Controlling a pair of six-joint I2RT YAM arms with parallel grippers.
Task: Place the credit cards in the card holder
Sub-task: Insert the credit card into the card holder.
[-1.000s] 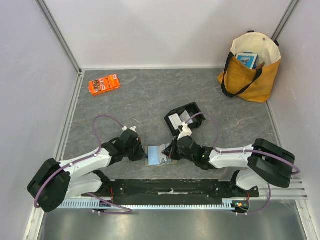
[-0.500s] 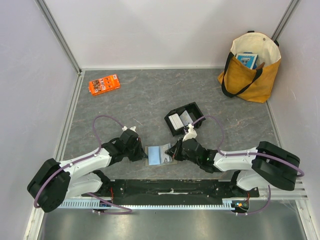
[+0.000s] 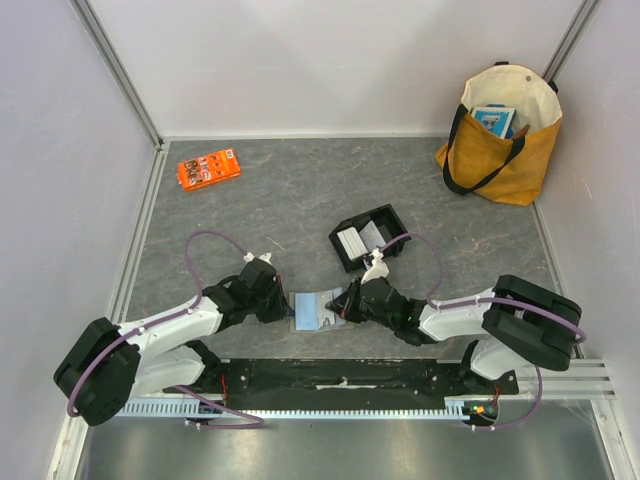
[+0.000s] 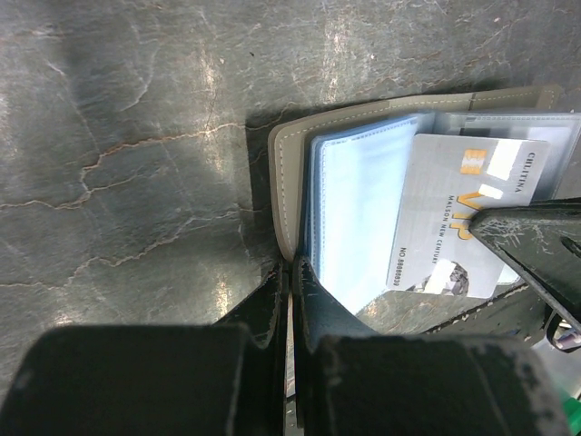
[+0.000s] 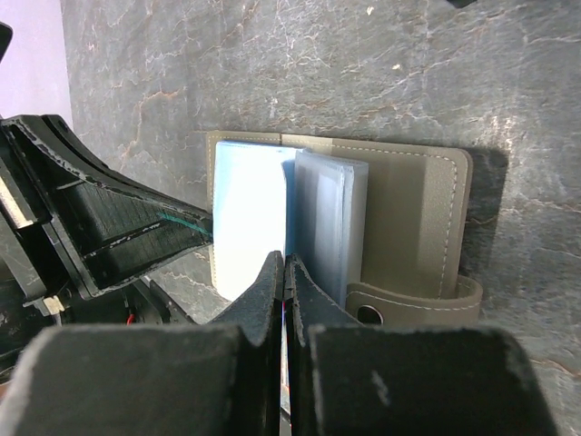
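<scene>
Two arms meet low over the dark grey stone-patterned surface [image 3: 280,200], close to its front edge, where the taupe-grey fold-open card holder [image 4: 289,173] lies spread flat. Left pincer [image 4: 290,272], fingers together, bears on the holder's left edge, probably to stop it sliding. Right pincer [image 5: 284,271] is clamped on a silver plastic credit card [image 4: 445,218], slanted over the clear sleeves [image 4: 354,209] for insertion. Bare surface lies beyond, though the black open tray [image 3: 368,238] sits near the right arm.
</scene>
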